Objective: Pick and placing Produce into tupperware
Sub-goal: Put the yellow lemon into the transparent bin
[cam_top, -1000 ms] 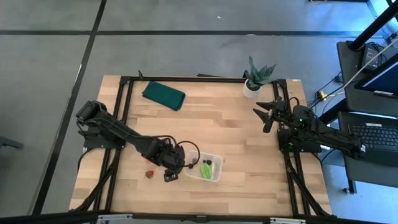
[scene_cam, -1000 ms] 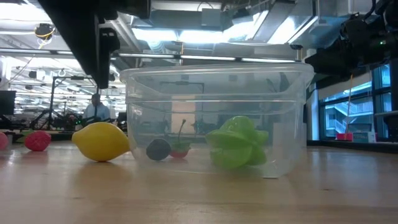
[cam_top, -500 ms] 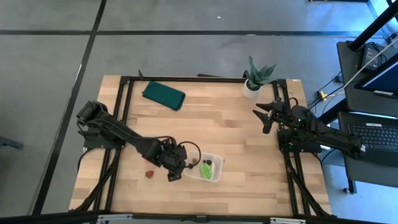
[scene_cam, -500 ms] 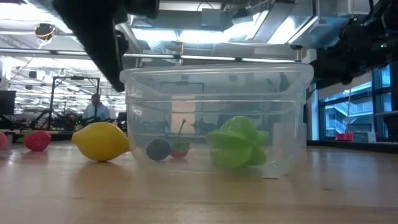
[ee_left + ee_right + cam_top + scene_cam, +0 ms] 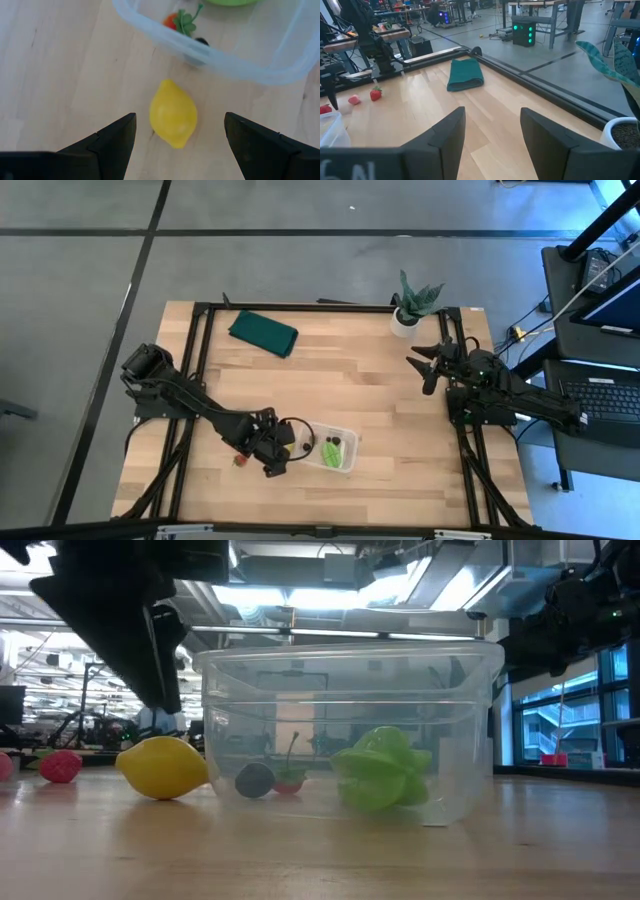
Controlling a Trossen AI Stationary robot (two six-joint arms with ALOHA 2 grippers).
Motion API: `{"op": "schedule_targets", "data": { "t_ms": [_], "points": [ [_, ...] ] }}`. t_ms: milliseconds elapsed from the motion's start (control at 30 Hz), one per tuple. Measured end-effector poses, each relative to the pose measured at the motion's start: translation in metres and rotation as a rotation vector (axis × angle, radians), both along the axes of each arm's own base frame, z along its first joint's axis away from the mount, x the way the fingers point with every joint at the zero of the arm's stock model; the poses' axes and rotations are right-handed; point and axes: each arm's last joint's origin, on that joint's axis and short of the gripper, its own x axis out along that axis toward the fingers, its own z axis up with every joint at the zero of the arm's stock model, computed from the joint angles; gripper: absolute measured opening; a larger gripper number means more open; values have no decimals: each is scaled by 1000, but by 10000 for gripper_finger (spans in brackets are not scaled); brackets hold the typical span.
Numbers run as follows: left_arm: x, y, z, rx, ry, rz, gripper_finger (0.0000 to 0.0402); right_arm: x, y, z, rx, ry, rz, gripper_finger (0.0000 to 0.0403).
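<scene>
High view. The left gripper (image 5: 277, 457) hangs over the table's (image 5: 380, 380) near half, just beside the tub (image 5: 335, 448), which holds a green piece and dark bits. 1 strawberry (image 5: 239, 460) lies on the wood on the gripper's far side from the tub. The right gripper (image 5: 428, 368) waits well apart, near the plant (image 5: 413, 302); a cloth (image 5: 263, 332) lies at the far-left corner.

Low view. The lemon (image 5: 163, 766) rests on the wood, touching or almost touching the tub's (image 5: 350, 720) wall. Inside sit the green piece (image 5: 381, 769), 1 dark berry (image 5: 254, 780) and 1 red piece (image 5: 290, 780). The left arm's dark bulk hangs above the lemon. Risk: a finger coming down on the tub side may strike the rim and shove the light tub.

Left wrist view. The left gripper (image 5: 179, 145) has its fingers spread wide with nothing between them, straddling the lemon (image 5: 173, 113) from above; the tub (image 5: 235, 65) wall lies just beyond it. Risk: the lemon is smooth and tapered, so an off-centre squeeze could squirt it out or roll it against the wall.

Right wrist view. The right gripper (image 5: 491, 142) holds nothing, fingers partly apart. 2 strawberries (image 5: 375, 93) lie far off, and a further red piece (image 5: 324, 109) near the tub's corner (image 5: 331, 131). Risk: little, provided this arm stays parked.
</scene>
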Motion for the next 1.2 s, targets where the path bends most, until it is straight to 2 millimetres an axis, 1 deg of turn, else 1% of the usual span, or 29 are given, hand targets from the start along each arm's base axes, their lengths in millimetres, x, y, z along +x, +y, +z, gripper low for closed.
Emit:
{"op": "schedule_targets", "data": {
  "t_ms": [133, 367, 567, 833, 1067, 1200],
  "points": [
    [-3, -1, -3, 16, 2, -5, 292, 0, 0, 0, 0, 0, 0, 193],
    [-3, -1, -2, 90, -43, 16, 292, 0, 0, 0, -1, 2, 0, 193],
    [-2, -3, -2, 91, -65, 14, 292, 0, 0, 0, -3, 3, 0, 193],
    [-2, -14, 1, 67, -131, -6, 292, 0, 0, 0, -26, 17, 4, 193],
    [-3, -16, 1, 67, -131, -12, 292, 0, 0, 0, -23, 15, 4, 193],
    [-4, -17, 1, 72, -126, -19, 292, 0, 0, 0, -49, 28, 5, 193]
  ]
}}
